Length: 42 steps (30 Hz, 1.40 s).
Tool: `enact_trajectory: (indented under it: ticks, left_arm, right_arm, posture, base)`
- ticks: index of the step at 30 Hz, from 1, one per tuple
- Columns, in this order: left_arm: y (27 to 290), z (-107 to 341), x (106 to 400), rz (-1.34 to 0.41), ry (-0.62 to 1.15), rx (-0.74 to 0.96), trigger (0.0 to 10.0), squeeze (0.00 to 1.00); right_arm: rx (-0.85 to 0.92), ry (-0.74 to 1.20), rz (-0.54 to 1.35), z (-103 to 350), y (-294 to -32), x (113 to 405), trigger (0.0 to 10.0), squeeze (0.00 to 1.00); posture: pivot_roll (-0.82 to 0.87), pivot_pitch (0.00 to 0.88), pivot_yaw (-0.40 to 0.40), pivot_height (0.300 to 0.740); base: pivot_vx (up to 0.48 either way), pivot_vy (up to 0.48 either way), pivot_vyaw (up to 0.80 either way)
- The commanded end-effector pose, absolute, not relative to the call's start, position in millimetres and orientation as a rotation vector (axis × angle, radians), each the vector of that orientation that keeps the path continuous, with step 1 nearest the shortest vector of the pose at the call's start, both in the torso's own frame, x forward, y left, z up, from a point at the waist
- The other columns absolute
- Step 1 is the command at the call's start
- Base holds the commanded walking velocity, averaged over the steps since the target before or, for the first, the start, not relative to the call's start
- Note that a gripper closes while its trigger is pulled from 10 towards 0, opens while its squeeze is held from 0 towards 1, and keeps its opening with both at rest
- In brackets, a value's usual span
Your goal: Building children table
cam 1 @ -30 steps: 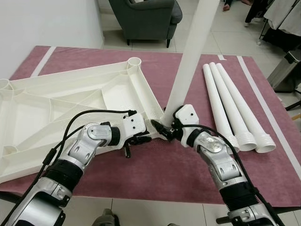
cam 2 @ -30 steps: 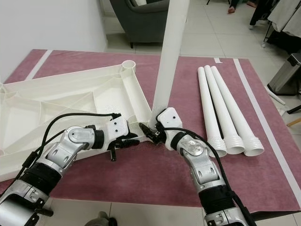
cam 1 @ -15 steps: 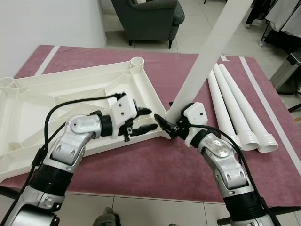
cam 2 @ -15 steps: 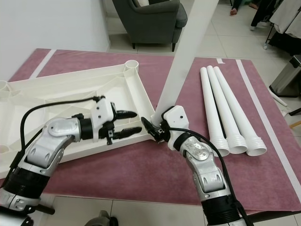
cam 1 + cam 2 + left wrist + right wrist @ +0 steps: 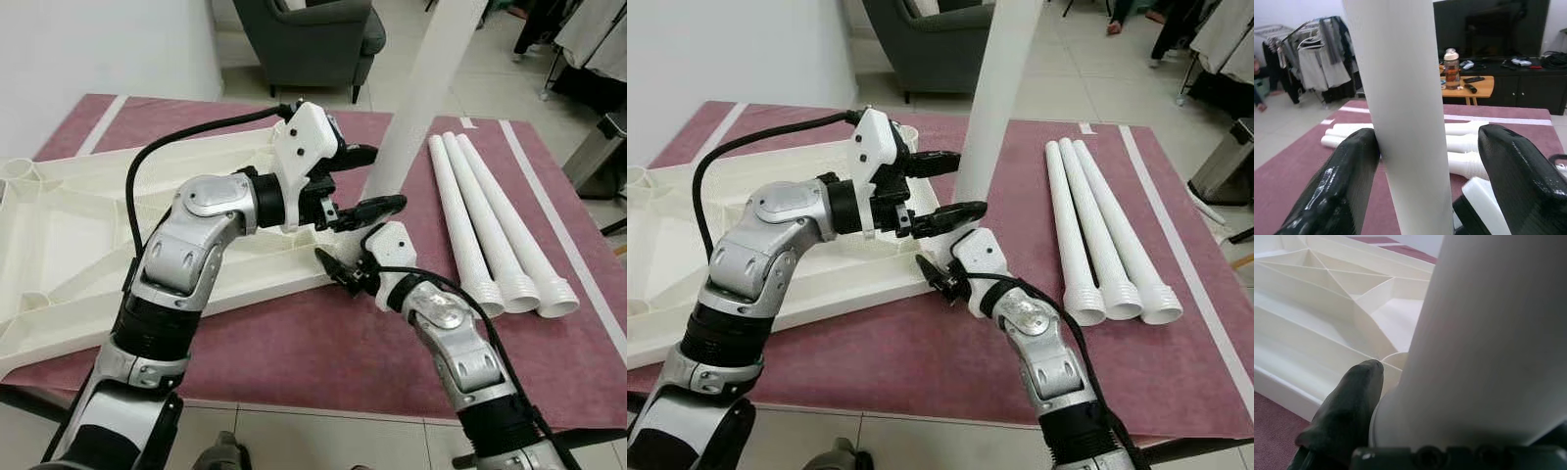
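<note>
Centre of the frame: a white table leg (image 5: 423, 93) stands tilted, its lower end at the near right corner socket of the upturned white tabletop (image 5: 69, 235), which lies ribs-up on the dark red rug (image 5: 323, 352) and occupies the left half of the frame. The underside faces up so that the corner sockets are open to receive the legs.

The right gripper (image 5: 345, 270), just below centre, is closed around the foot of the leg beside the socket; in the right wrist view one black finger (image 5: 1347, 416) lies against the leg's base, with the ribbed tabletop behind. This low hold appears intended to steer the threaded end into the socket.

The left gripper (image 5: 942, 186), above the right one at centre, brackets the leg higher up with its fingers spread. In the left wrist view one finger (image 5: 1339, 183) touches the leg while the other stands clear of it, so the leg is not yet clamped here. A second, higher hold would steady the long leg against tipping and give purchase for turning it.

Right of centre, three spare legs (image 5: 490, 230) lie side by side on the rug, threaded ends toward the bottom of the frame, within reach for the remaining sockets.
</note>
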<state>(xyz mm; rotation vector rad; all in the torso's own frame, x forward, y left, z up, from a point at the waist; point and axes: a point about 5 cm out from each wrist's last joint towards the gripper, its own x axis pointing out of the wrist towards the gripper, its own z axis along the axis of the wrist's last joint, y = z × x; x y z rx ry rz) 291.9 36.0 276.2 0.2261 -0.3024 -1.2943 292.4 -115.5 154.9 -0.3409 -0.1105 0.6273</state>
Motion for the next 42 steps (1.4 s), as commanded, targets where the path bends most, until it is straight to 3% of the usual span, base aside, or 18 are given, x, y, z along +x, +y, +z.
enact_trajectory:
  ticks: [1, 4, 5, 6, 7, 10, 11, 12, 13, 18, 19, 21, 22, 23, 38, 39, 40, 42]
  left_arm:
    - [39, 286, 307, -0.965, -0.308, 0.161, 10.0, 0.00]
    - [37, 287, 309, -0.950, -0.291, 0.145, 10.0, 0.00]
    - [34, 287, 312, -0.928, -0.259, 0.115, 7.7, 0.00]
    - [34, 287, 312, -0.928, -0.259, 0.115, 7.7, 0.00]
    - [33, 287, 313, -0.921, -0.248, 0.106, 0.0, 0.00]
    - [35, 287, 312, -0.935, -0.228, 0.053, 0.0, 0.00]
    - [35, 287, 311, -0.945, -0.225, 0.033, 0.0, 0.00]
    - [35, 287, 311, -0.945, -0.225, 0.033, 0.0, 0.00]
    - [36, 287, 309, -0.959, -0.231, 0.032, 0.0, 0.00]
    - [35, 287, 305, -0.992, -0.242, 0.051, 0.0, 0.00]
    - [35, 287, 304, -0.996, -0.244, 0.052, 0.0, 0.00]
    - [35, 288, 303, -1.001, -0.248, 0.056, 0.0, 0.00]
    - [35, 289, 301, -1.013, -0.257, 0.062, 0.0, 0.00]
    - [33, 290, 299, -1.026, -0.270, 0.072, 0.0, 0.00]
    - [27, 281, 289, -1.092, -0.289, 0.183, 0.0, 0.00]
    - [28, 282, 289, -1.092, -0.290, 0.187, 0.0, 0.00]
    - [28, 281, 289, -1.091, -0.292, 0.195, 0.0, 0.00]
    - [28, 281, 289, -1.089, -0.292, 0.201, 0.0, 0.00]
  right_arm:
    - [-0.356, -0.136, 0.655, 157, -108, 292, 0.0, 0.00]
    - [-0.357, -0.138, 0.658, 157, -107, 291, 0.0, 0.00]
    - [-0.366, -0.141, 0.662, 156, -105, 291, 0.0, 0.00]
    - [-0.366, -0.141, 0.662, 156, -105, 291, 0.0, 0.00]
    - [-0.370, -0.141, 0.663, 156, -104, 291, 0.0, 0.00]
    - [-0.382, -0.138, 0.644, 154, -105, 292, 0.0, 0.00]
    - [-0.388, -0.137, 0.631, 154, -106, 293, 4.1, 0.00]
    - [-0.388, -0.137, 0.631, 154, -106, 293, 4.1, 0.00]
    - [-0.395, -0.137, 0.619, 154, -107, 294, 10.0, 0.00]
    - [-0.397, -0.166, 0.569, 159, -110, 299, 10.0, 0.00]
    - [-0.388, -0.174, 0.568, 161, -110, 299, 10.0, 1.00]
    - [-0.388, -0.184, 0.568, 163, -110, 300, 10.0, 1.00]
    - [-0.385, -0.198, 0.581, 167, -109, 299, 10.0, 0.43]
    - [-0.383, -0.213, 0.597, 171, -108, 298, 10.0, 0.00]
    - [-0.403, -0.284, 0.650, 193, -99, 297, 9.4, 0.00]
    - [-0.401, -0.280, 0.652, 193, -99, 297, 3.2, 0.00]
    - [-0.397, -0.273, 0.654, 191, -99, 297, 0.0, 0.00]
    - [-0.387, -0.264, 0.656, 190, -99, 296, 0.0, 0.00]
  posture:
    - [0.11, 0.014, 0.003, 0.740]
    - [0.11, 0.013, 0.002, 0.740]
    - [0.11, 0.011, 0.004, 0.740]
    - [0.11, 0.011, 0.004, 0.740]
    - [0.11, 0.011, 0.004, 0.740]
    - [0.10, 0.009, 0.009, 0.740]
    - [0.10, 0.008, 0.011, 0.740]
    - [0.10, 0.008, 0.011, 0.740]
    - [0.10, 0.008, 0.011, 0.740]
    - [0.11, 0.011, 0.010, 0.740]
    - [0.11, 0.011, 0.009, 0.740]
    - [0.11, 0.012, 0.009, 0.740]
    - [0.11, 0.013, 0.008, 0.740]
    - [0.11, 0.013, 0.008, 0.740]
    - [0.11, 0.017, 0.010, 0.740]
    - [0.11, 0.018, 0.010, 0.740]
    - [0.11, 0.018, 0.010, 0.740]
    - [0.11, 0.019, 0.011, 0.740]
  base:
    - [0.000, 0.000, 0.00]
    - [0.000, 0.000, 0.00]
    - [0.000, 0.000, 0.00]
    - [0.000, 0.000, 0.00]
    - [0.000, 0.000, 0.00]
    - [0.000, 0.000, 0.00]
    - [0.000, 0.000, 0.00]
    - [0.000, 0.000, 0.00]
    - [0.000, 0.000, 0.00]
    - [0.000, 0.000, 0.00]
    - [0.000, 0.000, 0.00]
    - [0.000, 0.000, 0.00]
    - [0.000, 0.000, 0.00]
    - [0.000, 0.000, 0.00]
    - [0.000, 0.000, 0.00]
    - [0.000, 0.000, 0.00]
    - [0.000, 0.000, 0.00]
    - [0.000, 0.000, 0.00]
